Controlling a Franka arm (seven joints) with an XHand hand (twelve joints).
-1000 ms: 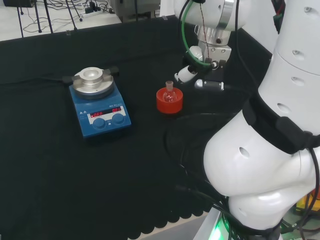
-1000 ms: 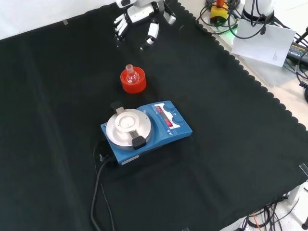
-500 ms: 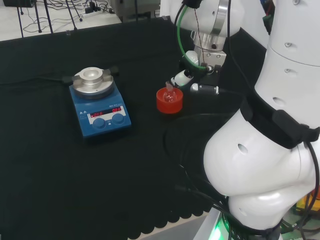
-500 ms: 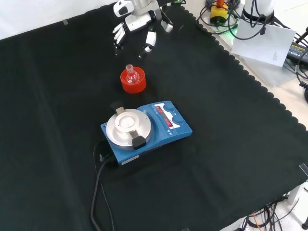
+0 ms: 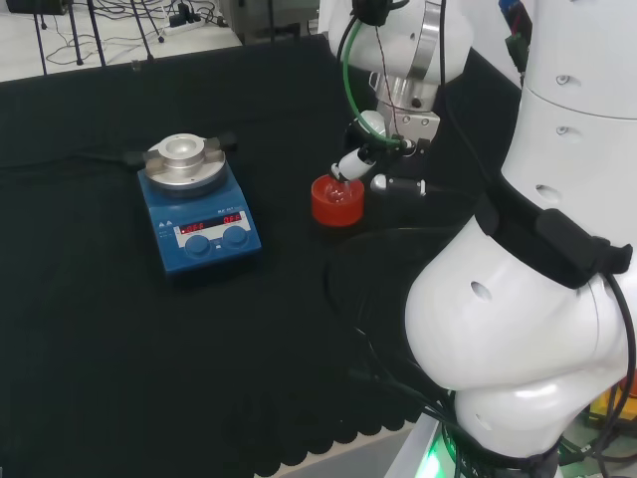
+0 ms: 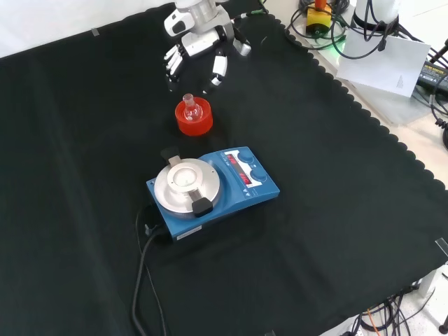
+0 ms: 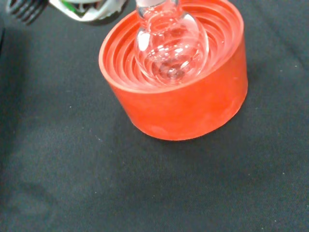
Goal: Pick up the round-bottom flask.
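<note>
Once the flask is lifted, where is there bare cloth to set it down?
Front view: wide bare cloth right of the stirrer, and more on its left. It is crowded between the red stand holding the flask and the robot hand.

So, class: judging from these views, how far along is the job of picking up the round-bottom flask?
Done: the hand is beside the red ribbed stand. In hand: its fingers are spread open, apart from the flask. Left: closing round the flask, which sits in the stand, and lifting it.

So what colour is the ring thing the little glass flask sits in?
Red. The ribbed stand under the flask shows best in the wrist view.
</note>
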